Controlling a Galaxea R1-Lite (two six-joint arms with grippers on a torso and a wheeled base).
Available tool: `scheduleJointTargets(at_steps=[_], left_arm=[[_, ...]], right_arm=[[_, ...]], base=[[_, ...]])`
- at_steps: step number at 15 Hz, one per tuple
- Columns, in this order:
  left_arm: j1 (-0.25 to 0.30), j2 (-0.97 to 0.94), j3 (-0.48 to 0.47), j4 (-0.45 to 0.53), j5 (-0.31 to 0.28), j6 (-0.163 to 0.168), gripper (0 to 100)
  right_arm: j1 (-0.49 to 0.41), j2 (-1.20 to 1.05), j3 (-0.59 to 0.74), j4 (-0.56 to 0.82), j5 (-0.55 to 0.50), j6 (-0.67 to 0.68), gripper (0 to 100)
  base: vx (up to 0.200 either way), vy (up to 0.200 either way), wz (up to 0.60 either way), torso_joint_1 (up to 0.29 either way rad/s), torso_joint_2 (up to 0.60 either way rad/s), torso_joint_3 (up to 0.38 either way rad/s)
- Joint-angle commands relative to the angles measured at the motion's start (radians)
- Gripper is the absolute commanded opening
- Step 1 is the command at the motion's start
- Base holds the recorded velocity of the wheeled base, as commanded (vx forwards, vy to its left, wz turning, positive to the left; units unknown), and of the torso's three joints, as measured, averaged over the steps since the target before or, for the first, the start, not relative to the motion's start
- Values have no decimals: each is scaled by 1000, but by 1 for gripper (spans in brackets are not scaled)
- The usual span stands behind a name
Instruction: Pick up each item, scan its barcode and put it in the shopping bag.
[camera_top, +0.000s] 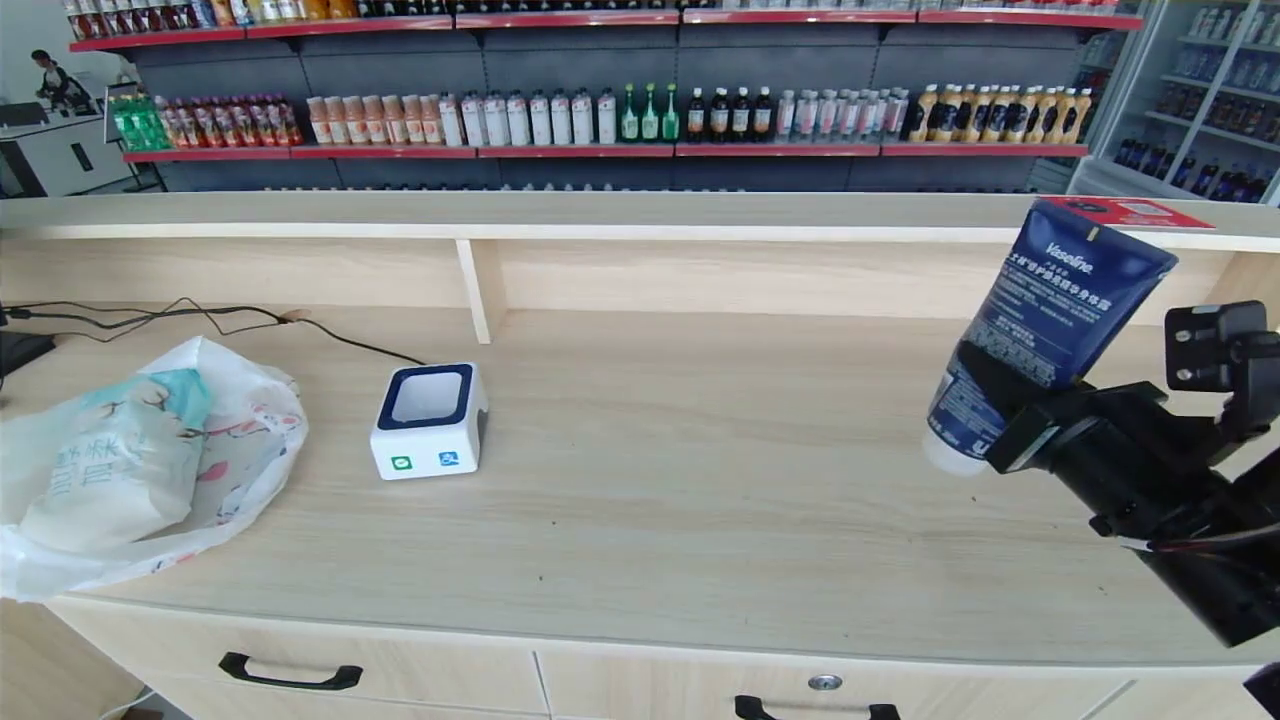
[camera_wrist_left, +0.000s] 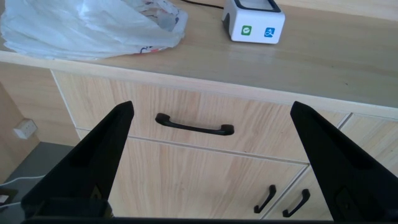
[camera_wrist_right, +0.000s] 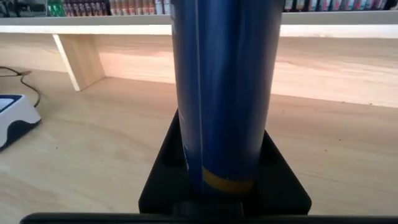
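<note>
Over the right of the bench (camera_top: 700, 480), the right pincer (camera_top: 1008, 412) clamps a blue tube (camera_top: 1062, 295); the left pincer (camera_wrist_left: 211, 111) stands apart.

**Matte black arm and grippers**

The right arm's black, rounded casing (camera_top: 1150, 480) is showing a dull finish, and a square black bracket plate (camera_top: 1213, 345) with small holes is sitting on it. A thin red and white cable (camera_top: 1190, 545) is running along the casing. The left gripper (camera_wrist_left: 211, 106) is showing two flat black wedge-shaped fingers (camera_wrist_left: 87, 168), each tapering to a narrow tip; the right gripper (camera_top: 995, 400) is wearing the same black.
</note>
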Motion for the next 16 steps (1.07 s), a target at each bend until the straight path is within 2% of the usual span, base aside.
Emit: scheduleJointTargets(at_steps=[1, 3, 7, 9, 14, 16], left_arm=[[2, 2, 0, 0, 0, -1, 100], [1, 0, 0, 0, 0, 1, 100], [2, 2, 0, 0, 0, -1, 100], [1, 0, 0, 0, 0, -1, 100], [2, 0, 0, 0, 0, -2, 100], [1, 2, 0, 0, 0, -1, 100]], right_arm=[[-113, 8, -13, -1, 17, -17, 0], [-123, 12, -9, -1, 52, -23, 0], [-182, -31, 8, -1, 50, 0, 0], [-202, -6, -89, -1, 50, -5, 0], [-189, 2, -50, -1, 50, -11, 0], [-153, 12, -50, -1, 50, -11, 0]], base=[[0, 0, 0, 0, 0, 0], [0, 0, 0, 0, 0, 0], [0, 0, 0, 0, 0, 0], [0, 0, 0, 0, 0, 0], [0, 0, 0, 0, 0, 0], [0, 0, 0, 0, 0, 0]])
